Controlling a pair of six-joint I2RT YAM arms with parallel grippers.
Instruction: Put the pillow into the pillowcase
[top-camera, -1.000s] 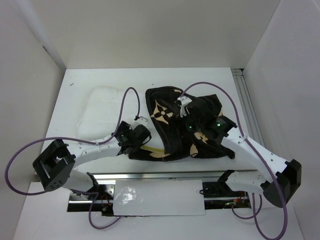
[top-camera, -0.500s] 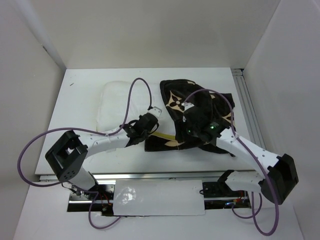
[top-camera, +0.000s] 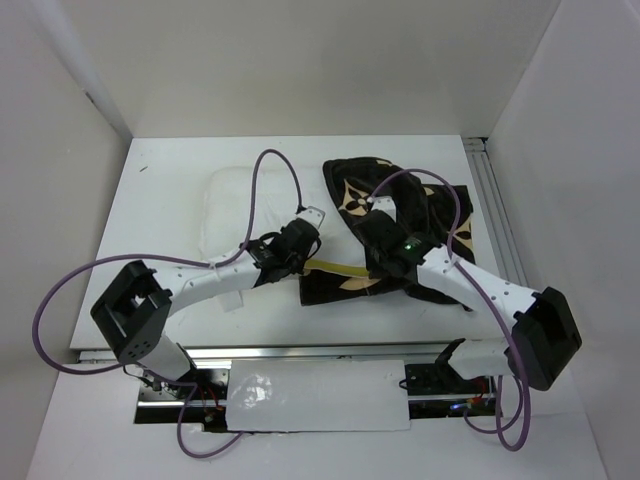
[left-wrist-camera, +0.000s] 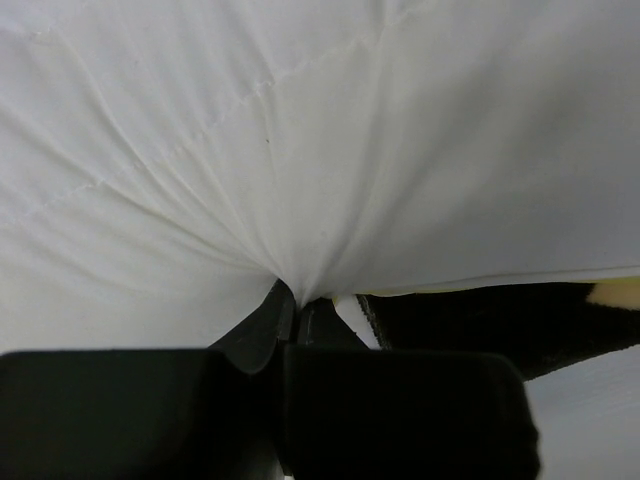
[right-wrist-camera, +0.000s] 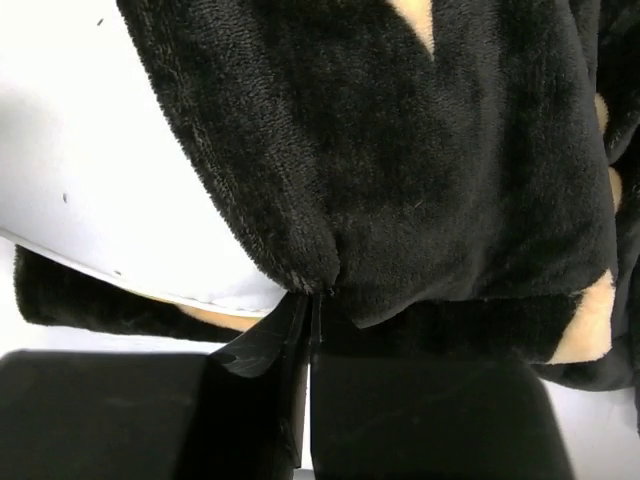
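Status of my left pincer: the jaws are closed together on a fold of the pillow; in the left wrist view the white quilted cloth gathers into creases that converge on the tips. The pillow lies on the table left of centre, nearer the far edge than the near edge; my left pincer grips it at its right, near-side portion, just beside the pale yellow trim, which runs rightward against the pillowcase.

Status of my right pincer: the jaws are pressed together on a hem of the pillowcase; the dark plush bunches directly at the tips, with tan motifs at its borders. The pillowcase lies crumpled right of centre, reaching toward the far-right corner; its near border stops short of the near edge. Both pincers stand near each other at the middle of the tabletop; the left holds white cloth, the right holds dark.
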